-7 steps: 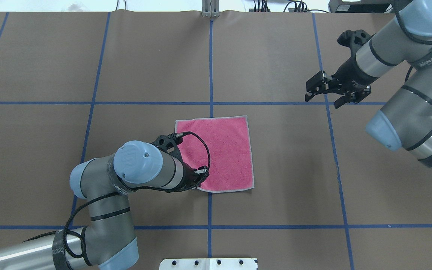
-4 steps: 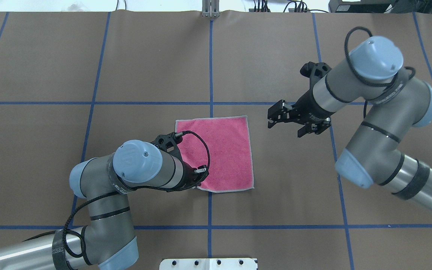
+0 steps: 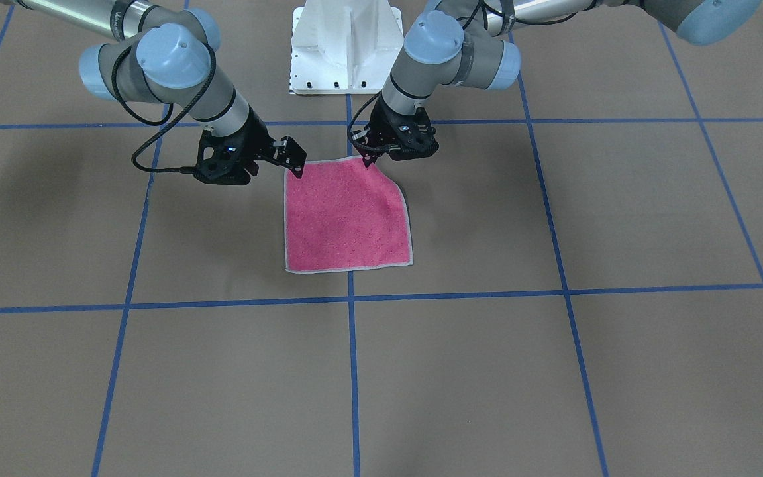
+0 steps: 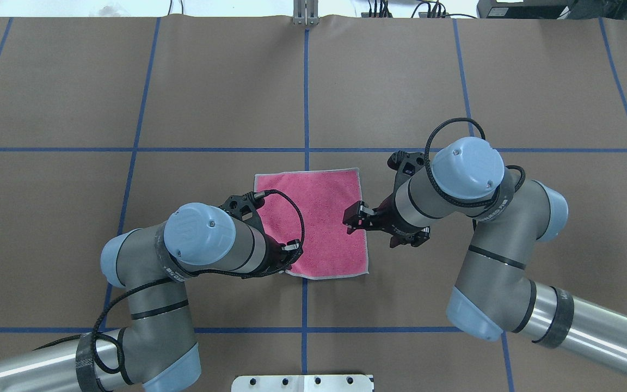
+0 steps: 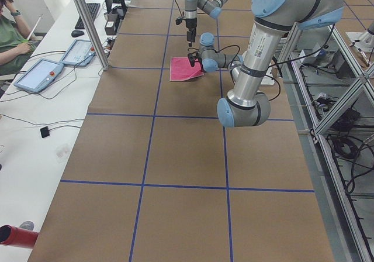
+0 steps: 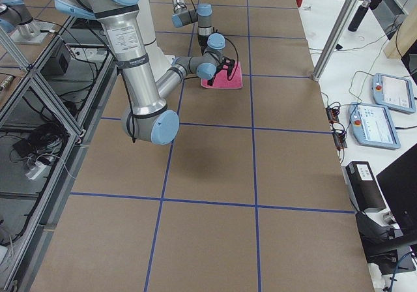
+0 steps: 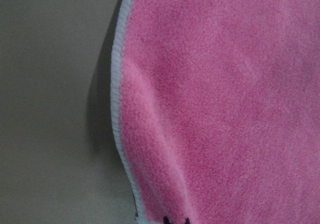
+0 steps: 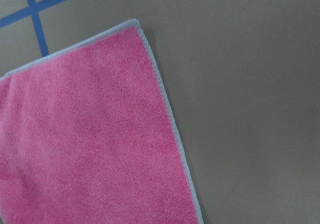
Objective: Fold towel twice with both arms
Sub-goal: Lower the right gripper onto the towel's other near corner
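Pink terry is pinched in the left gripper [image 3: 369,161], at the near-left corner of the towel [image 4: 321,218]. That corner is slightly raised; the rest lies flat, pink up, mid table [image 4: 400,81]. We note the right gripper [image 4: 369,234], fingers spread, has just swung in from far right to the towel's right edge. Left hasn't moved. We judge the first fold's grasp half set.
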Motion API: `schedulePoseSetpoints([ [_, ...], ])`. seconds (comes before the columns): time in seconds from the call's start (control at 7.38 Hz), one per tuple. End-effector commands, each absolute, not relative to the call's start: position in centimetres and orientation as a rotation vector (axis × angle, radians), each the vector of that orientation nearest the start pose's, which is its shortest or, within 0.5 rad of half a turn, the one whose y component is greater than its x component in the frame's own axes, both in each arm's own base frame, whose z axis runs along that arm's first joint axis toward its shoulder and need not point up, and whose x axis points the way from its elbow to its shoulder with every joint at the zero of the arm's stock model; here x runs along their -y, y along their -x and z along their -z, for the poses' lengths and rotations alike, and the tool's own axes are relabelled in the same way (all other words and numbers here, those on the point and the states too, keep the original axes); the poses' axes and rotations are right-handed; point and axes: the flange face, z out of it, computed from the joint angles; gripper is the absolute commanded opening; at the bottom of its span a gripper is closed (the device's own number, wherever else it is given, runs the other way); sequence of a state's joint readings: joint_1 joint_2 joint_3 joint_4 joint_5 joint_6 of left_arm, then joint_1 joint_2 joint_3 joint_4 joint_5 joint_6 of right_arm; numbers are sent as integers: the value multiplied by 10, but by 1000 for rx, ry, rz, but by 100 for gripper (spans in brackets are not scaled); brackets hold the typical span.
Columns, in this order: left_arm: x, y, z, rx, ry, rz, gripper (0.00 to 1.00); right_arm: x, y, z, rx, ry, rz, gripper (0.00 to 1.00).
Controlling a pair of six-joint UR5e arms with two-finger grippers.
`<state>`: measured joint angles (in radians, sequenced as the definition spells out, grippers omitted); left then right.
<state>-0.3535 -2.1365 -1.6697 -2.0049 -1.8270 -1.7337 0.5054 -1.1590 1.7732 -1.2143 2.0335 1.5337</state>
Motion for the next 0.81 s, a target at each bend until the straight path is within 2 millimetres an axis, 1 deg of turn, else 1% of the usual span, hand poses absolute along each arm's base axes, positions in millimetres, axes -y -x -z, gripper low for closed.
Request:
schedulePoseSetpoints([
  [0.0,332,-589,-235,-1113,126,320,0,356,520,-297,1016,155,-177,99],
  [0.14,332,-589,-234,-1115,125,320,0,345,527,-303,1004,168,-162,99],
  [0.41,332,-589,-234,-1115,127,319,0,341,533,-311,989,178,-158,97],
  [0.68,331,-590,-234,-1113,128,318,0,343,538,-312,983,179,-160,77],
])
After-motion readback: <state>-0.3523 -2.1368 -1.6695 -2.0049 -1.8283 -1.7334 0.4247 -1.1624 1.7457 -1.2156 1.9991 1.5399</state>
